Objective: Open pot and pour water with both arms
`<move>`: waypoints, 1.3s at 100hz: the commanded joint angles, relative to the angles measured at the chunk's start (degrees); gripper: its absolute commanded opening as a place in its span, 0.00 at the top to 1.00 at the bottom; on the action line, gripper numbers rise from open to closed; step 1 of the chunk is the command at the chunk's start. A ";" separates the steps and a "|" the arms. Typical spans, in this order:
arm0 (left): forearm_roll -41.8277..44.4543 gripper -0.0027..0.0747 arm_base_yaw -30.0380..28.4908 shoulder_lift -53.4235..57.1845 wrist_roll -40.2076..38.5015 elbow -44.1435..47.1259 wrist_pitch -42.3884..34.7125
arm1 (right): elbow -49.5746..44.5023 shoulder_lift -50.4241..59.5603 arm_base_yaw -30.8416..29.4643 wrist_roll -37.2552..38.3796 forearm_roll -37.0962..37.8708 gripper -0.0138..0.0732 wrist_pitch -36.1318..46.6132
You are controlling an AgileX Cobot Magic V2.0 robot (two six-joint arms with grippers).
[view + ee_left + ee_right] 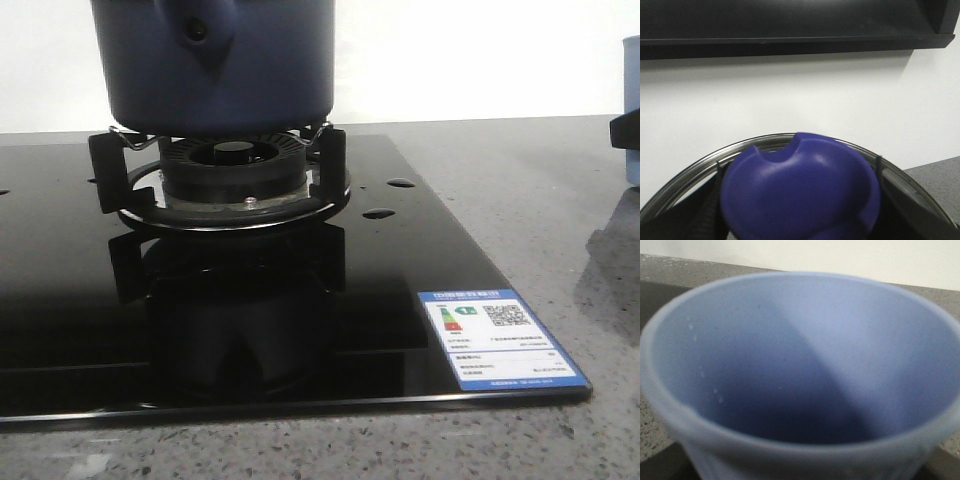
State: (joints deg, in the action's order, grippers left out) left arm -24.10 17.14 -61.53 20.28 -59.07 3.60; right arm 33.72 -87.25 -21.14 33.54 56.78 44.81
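The dark navy pot (215,70) stands on the burner's pan supports; its top is cut off in the front view. Its handle with a small round hole (197,30) faces me. In the left wrist view my left gripper (799,205) is shut on the lid's blue knob (800,190), with dark fingers (705,220) on both sides and the lid's metal rim (690,170) around it. The pale blue container (805,365) fills the right wrist view and hides my right gripper's jaws. It also shows at the right edge of the front view (632,80), with a dark finger-like part (622,132) against it.
A black glass hob (250,330) with a gas burner (235,170) lies on the grey speckled counter (540,190). An energy label (500,338) sits at the hob's front right corner. A black range hood (790,25) hangs on the white wall above.
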 commanded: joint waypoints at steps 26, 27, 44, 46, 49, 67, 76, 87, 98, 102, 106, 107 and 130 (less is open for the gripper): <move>-0.09 0.45 -0.17 1.39 -0.02 -2.18 -5.60 | 1.30 1.60 -0.28 -0.76 -2.58 0.24 4.54; -0.09 0.45 -0.17 1.39 -0.02 -2.18 -5.60 | 1.30 1.60 -0.28 -0.76 -2.58 0.23 4.54; -0.09 0.45 -0.17 1.39 -0.02 -2.18 -5.60 | 1.30 2.11 -0.28 -0.76 -2.48 0.17 4.52; -0.09 0.45 -0.17 1.39 -0.02 -2.18 -5.60 | 1.30 2.34 -0.28 -0.59 -2.21 0.17 4.37; -0.09 0.45 -0.17 1.39 -0.02 -2.18 -5.60 | 1.30 2.72 -0.28 -0.24 -1.82 0.17 4.11; -0.09 0.45 -0.17 1.39 -0.02 -2.18 -5.60 | -1.40 8.49 -0.40 0.70 -0.78 0.17 0.33; -0.09 0.45 -0.17 1.39 -0.02 -2.18 -5.60 | -4.16 12.99 -0.40 1.65 -0.64 0.17 -2.01; -0.09 0.45 -0.17 1.39 -0.02 -2.18 -5.60 | -7.77 19.38 -0.40 1.65 -0.64 0.17 -5.97; -0.09 0.45 0.96 1.39 -0.02 -2.18 -5.87 | -10.89 25.22 -0.40 1.65 -0.64 0.17 -8.57; -0.09 0.45 1.56 1.27 -0.02 -2.18 -6.20 | -11.37 26.88 -0.40 1.65 -0.89 0.17 -9.88; -0.09 0.45 2.13 0.98 -0.02 -2.18 -6.77 | -11.60 27.89 -0.40 1.65 -1.59 0.17 -11.15; -0.09 0.45 2.36 1.02 -0.02 -2.18 -6.78 | -11.59 27.92 -0.40 1.65 -1.86 0.17 -11.32; -0.09 0.45 7.35 -1.42 -0.02 -2.18 -7.70 | -11.59 30.46 -0.18 16.37 7.32 0.17 -12.85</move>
State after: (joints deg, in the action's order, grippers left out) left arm -24.01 22.44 -63.15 20.28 -59.07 2.04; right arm 21.03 -59.00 -21.14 44.26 60.15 29.95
